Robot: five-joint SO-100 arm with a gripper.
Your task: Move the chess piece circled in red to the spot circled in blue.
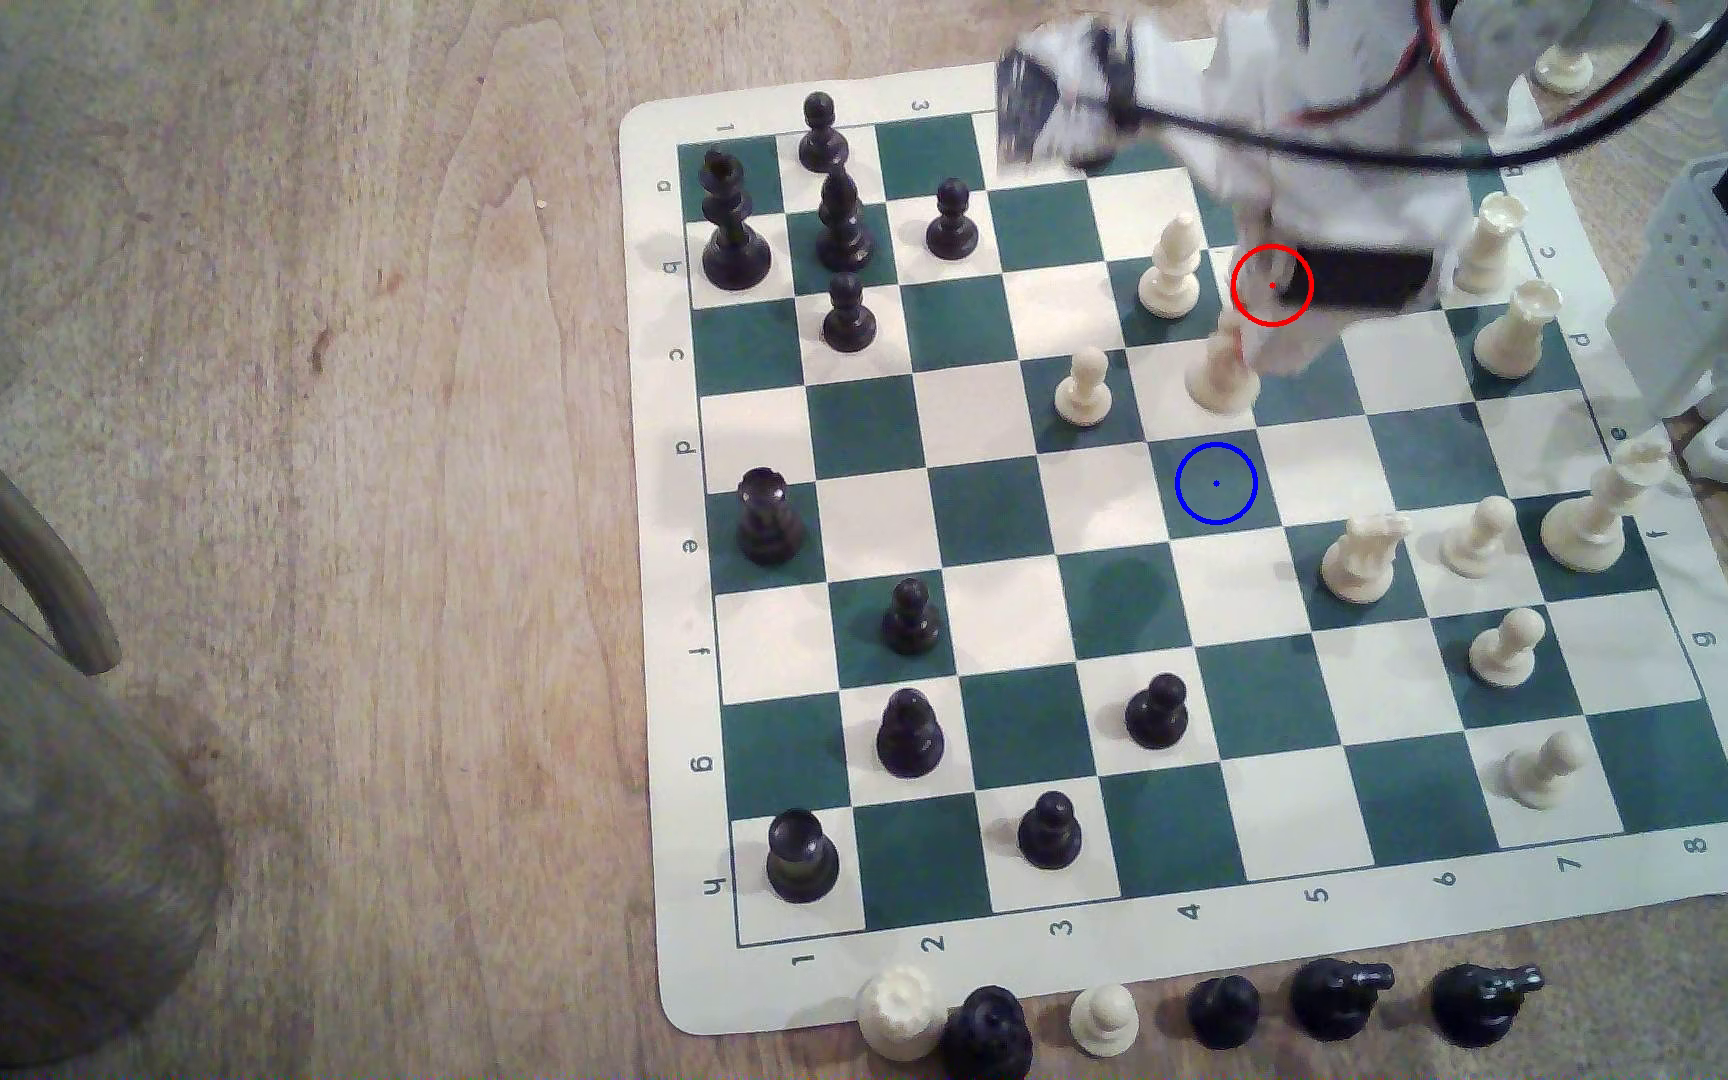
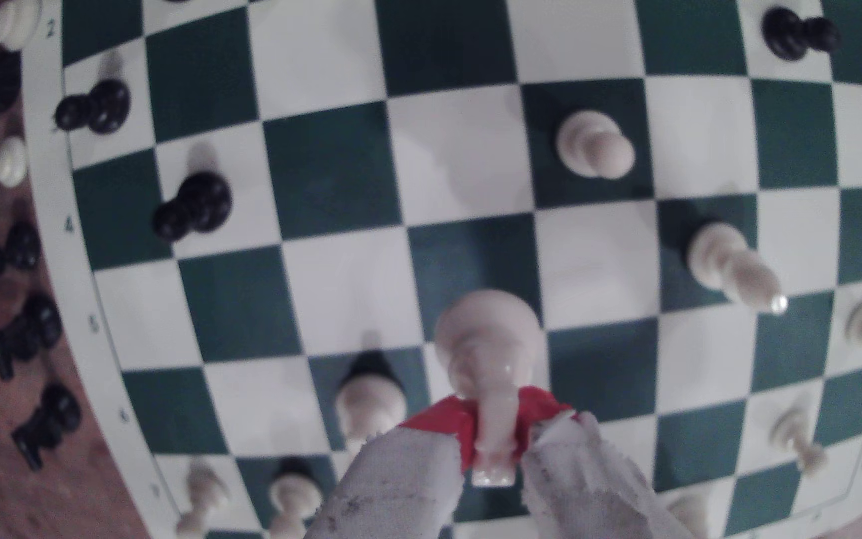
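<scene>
Exterior view, landmark blue-ringed green square (image 1: 1215, 483): cream pawn (image 1: 1084, 387) up-left of it; held cream chess piece (image 1: 1221, 366) just above it, base near cream square; gripper (image 2: 492, 440) fingers (image 2: 408, 477) clamped on piece's upper part; cream knight (image 1: 1361, 556) right of it.

The arm reaches in from the exterior view's upper right, wrist bent downward. Its gripper (image 1: 1244, 358) points down at the board, the two padded grey fingers (image 2: 403, 482) closed on a cream piece (image 2: 488, 357) clamped between them, red lining at their tips.
</scene>
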